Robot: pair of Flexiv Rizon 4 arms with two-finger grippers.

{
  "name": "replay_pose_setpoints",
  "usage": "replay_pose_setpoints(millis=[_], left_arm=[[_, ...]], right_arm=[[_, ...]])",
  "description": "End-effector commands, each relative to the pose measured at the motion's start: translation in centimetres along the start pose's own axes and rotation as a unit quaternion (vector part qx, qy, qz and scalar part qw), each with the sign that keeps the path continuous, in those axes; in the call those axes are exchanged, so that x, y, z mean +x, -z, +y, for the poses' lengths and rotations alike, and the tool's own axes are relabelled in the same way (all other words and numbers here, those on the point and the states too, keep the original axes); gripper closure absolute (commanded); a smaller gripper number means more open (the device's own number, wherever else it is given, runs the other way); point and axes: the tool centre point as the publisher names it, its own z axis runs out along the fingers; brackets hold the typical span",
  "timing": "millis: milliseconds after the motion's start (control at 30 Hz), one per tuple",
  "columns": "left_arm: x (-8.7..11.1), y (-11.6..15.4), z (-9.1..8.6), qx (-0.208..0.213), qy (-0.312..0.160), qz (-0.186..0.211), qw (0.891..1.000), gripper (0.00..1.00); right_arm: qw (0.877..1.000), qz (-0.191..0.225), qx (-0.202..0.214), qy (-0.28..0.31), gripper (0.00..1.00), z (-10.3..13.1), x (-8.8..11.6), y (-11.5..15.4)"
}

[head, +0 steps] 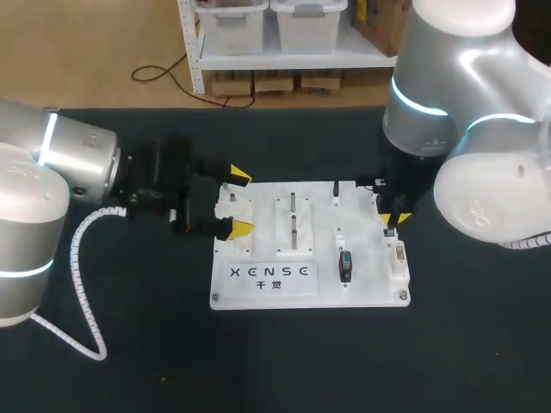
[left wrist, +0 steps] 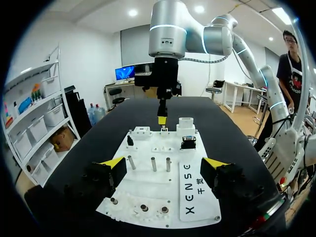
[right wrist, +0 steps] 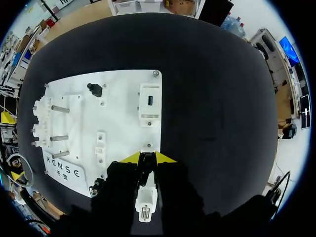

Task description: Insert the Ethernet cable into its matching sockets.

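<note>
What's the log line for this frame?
left end effector: open, at board left end | right end effector: shut on cable, over board right side | insertion: cannot tell

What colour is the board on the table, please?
The board is white with black lettering, clearest in the head view.

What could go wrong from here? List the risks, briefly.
1. The left end effector stands open astride the left end of the white board. A sideways move could shove the board out of line.
2. The right end effector hangs close over the board's back right corner, near the white socket block. A slightly off descent may jam against the board rather than seat anything.
</note>
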Motion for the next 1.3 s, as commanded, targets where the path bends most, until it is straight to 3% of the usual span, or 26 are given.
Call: replay_pose_setpoints(millis=[33,1300], left_arm=[[0.1,0.0,-0.1,-0.002,-0.001,-0.002,1.000,0.00],[0.1,0.0,-0.1,-0.002,-0.001,-0.002,1.000,0.00]], right_arm=[[1.000,-0.001,-0.001,0.001,1.00,0.1,-0.2,-0.2],[1.000,0.019,0.011,0.008,1.00,-0.2,0.3,-3.5]])
